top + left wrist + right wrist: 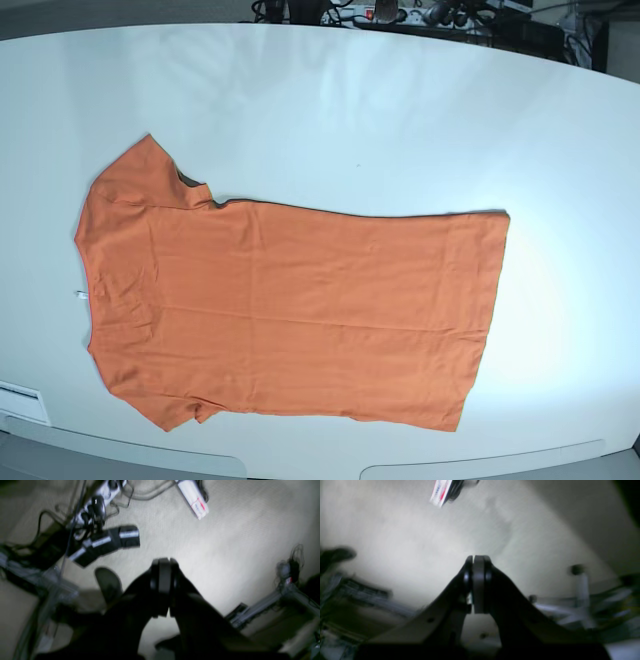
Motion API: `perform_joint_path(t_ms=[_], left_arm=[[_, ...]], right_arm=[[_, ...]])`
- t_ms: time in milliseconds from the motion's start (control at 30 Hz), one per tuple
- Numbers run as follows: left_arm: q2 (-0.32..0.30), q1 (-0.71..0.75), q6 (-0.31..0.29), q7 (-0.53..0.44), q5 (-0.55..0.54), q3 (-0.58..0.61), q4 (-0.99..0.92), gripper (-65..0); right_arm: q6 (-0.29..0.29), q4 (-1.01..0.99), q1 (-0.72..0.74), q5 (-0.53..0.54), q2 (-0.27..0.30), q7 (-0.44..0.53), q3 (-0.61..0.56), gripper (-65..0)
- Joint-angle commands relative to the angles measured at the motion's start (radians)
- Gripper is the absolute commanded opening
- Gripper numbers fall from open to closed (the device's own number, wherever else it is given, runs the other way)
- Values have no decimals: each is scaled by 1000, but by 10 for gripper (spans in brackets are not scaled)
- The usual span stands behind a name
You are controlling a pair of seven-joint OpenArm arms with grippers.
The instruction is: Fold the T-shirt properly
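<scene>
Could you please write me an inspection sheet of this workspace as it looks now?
Surface: white table, glossy, bare around the cloth.
Job's things: T-shirt lies spread flat and unfolded, neck toward the base view's left, hem toward its right; white tag at the neckline.
Clutter: white label at the table's near left corner.
Grippers: left gripper and right gripper both have jaws shut on nothing, off the table, over the floor.
Cables: tangled leads and a power strip on the floor.
Surroundings: metal frame legs; images are blurred.
</scene>
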Motion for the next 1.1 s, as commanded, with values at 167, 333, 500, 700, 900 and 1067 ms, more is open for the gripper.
perform_joint_path(t_ms=[167,333,500,700,900,1067], left_arm=[[-29,148,-4,21,59,-201,286,-650],[-28,177,-27,8,70,-393,473,-650],[-26,174,-26,-74,135,-536,579,-650],[-64,43,-104,-129,288,-573,545,-650],[-127,-114,-266,-346,396,-569,314,-639],[-161,-268,-349,-531,481,-543,82,-333]], right_arm=[[-138,373,-191,-239,72,-5,-1,-650],[-207,473,-191,-415,121,-44,-1,-650],[-278,473,-191,-601,126,-28,0,-650],[-204,473,-34,-564,127,54,1,-650],[-89,473,179,-365,127,145,1,-650],[-85,473,246,-342,126,153,1,-650]])
